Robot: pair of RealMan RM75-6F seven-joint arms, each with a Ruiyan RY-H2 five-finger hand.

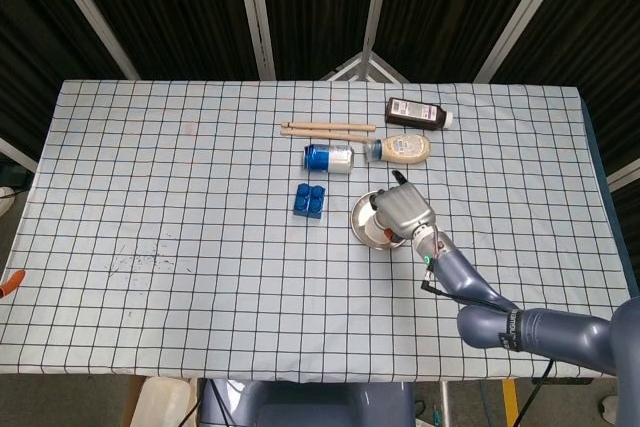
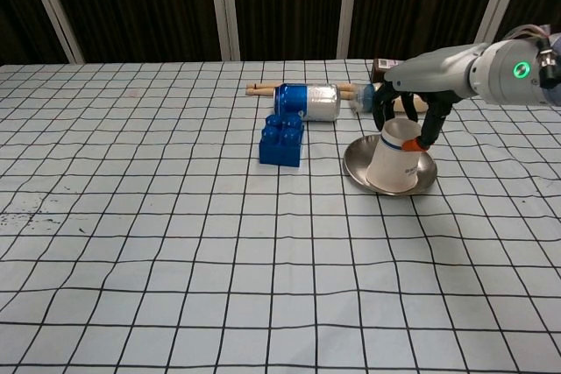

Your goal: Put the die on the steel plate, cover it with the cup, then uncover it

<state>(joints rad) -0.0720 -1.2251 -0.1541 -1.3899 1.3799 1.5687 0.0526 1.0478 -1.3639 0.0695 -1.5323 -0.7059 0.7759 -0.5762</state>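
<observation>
Steel plate (image 1: 364,219), right of centre in the head view, carries the upturned cup, which my right hand (image 1: 402,209) covers almost wholly from above; the forearm trails off toward the lower right corner. I cannot see the die from here, and I judge it sits beneath the cup. My left hand is out of frame in both views, but for an orange fingertip at the left edge of the head view.

White paper cup (image 2: 396,157) stands mouth down on the steel plate (image 2: 357,172) at centre right of the chest view, leaning a little, its base tipped toward the upper right. My right hand (image 2: 409,111) comes in from the right edge and its fingers (image 2: 430,128) wrap the cup's narrow upper end, so I am holding it from above and slightly behind. The die is hidden here too. The cup's long axis runs nearly vertical, straight below my fingers, so the uncovering, as I read it, calls for a plain lift. A blue block (image 2: 281,139) sits well apart to the left, a lying can (image 2: 307,101) beyond it on the checked counter (image 2: 175,260).
</observation>
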